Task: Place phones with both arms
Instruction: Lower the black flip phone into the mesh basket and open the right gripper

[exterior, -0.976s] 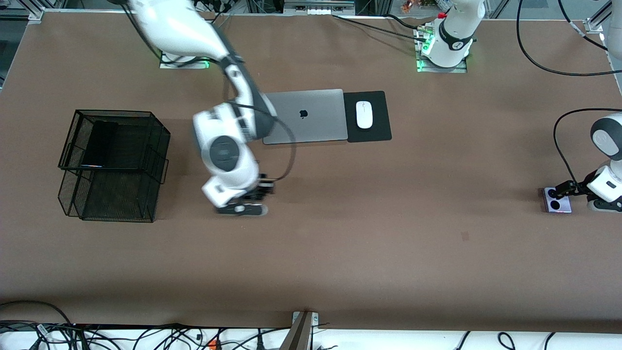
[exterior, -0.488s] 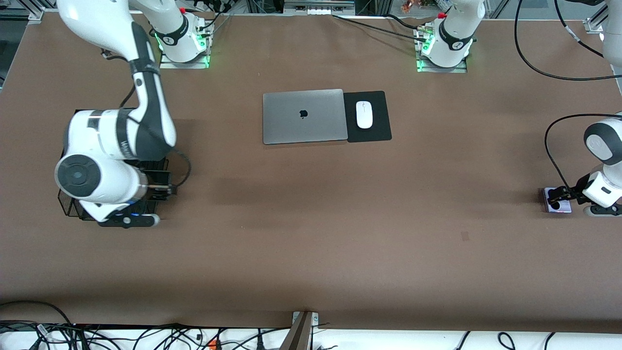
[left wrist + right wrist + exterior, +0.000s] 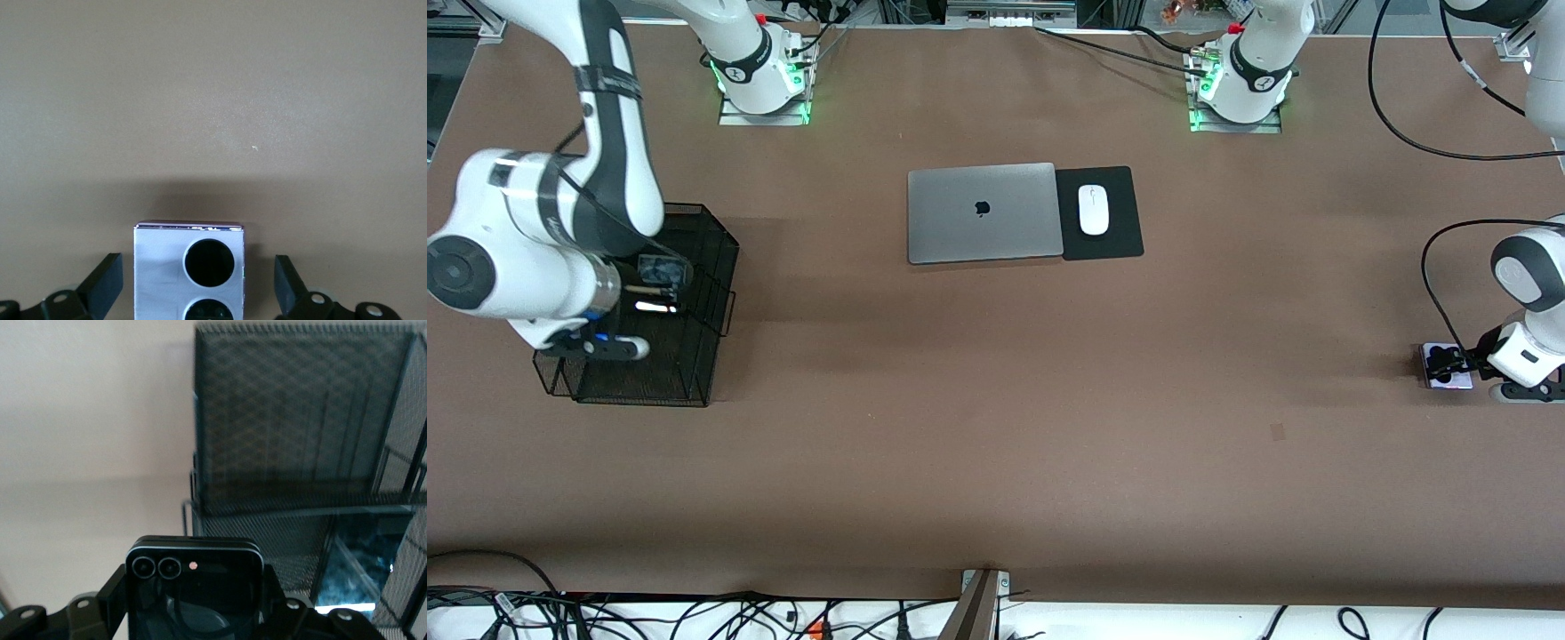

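On the brown bench [image 3: 996,427], at the left arm's end, the small squarish lavender-white phone with two black circles [image 3: 1447,366] lies flat; the left pincer [image 3: 1449,361] is down around it with its fingers [image 3: 103,283] spread wide on either side, not touching it. At the right arm's end stands a black wire-mesh two-tier basket [image 3: 694,373]. The right pincer [image 3: 193,613] hangs over it, clamped on the small squarish black flip phone [image 3: 193,577]. Farther from the front camera, mid-bench, a closed grey laptop [image 3: 984,212] lies beside a white computer mouse [image 3: 1093,210] on a black mat [image 3: 1120,240].
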